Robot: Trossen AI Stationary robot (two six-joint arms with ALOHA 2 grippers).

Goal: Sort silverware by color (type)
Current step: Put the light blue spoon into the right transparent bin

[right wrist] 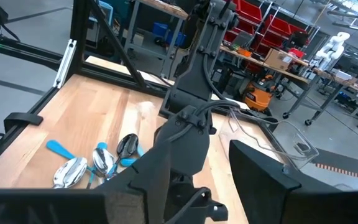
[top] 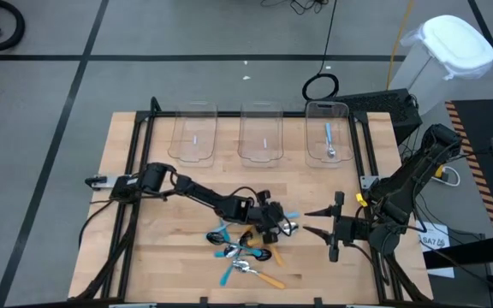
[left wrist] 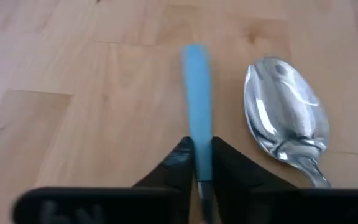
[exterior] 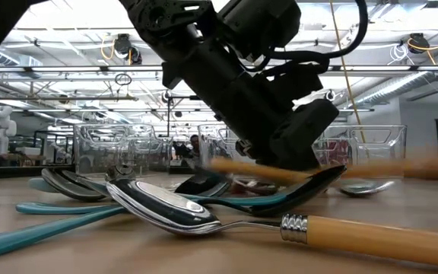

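Several spoons (top: 248,254) with light-blue, teal and orange handles lie in a loose pile on the wooden table near its near edge. In the low view an orange-handled spoon with a silver bowl (exterior: 204,217) lies in front. One light-blue spoon (top: 329,141) lies in the right clear bin. My left gripper (top: 274,220) is low over the pile's far right side, shut on a light-blue spoon handle (left wrist: 197,93). A silver spoon bowl (left wrist: 286,115) rests on the wood beside it. My right gripper (top: 315,221) hovers open just right of the pile, pointing at it. My left gripper pinches the light-blue spoon between its two fingers (left wrist: 180,163) at the handle's lower end (left wrist: 200,158), where it meets the metal neck. The handle runs along the fingers and sticks out ahead of them. The bowl end is hidden behind the fingers.
Three clear plastic bins (top: 261,133) stand in a row at the table's far edge; the left bin (top: 193,133) and the middle one hold no spoons. A black frame (top: 135,145) borders the table's sides. Bare wood (top: 178,248) lies left of the pile.
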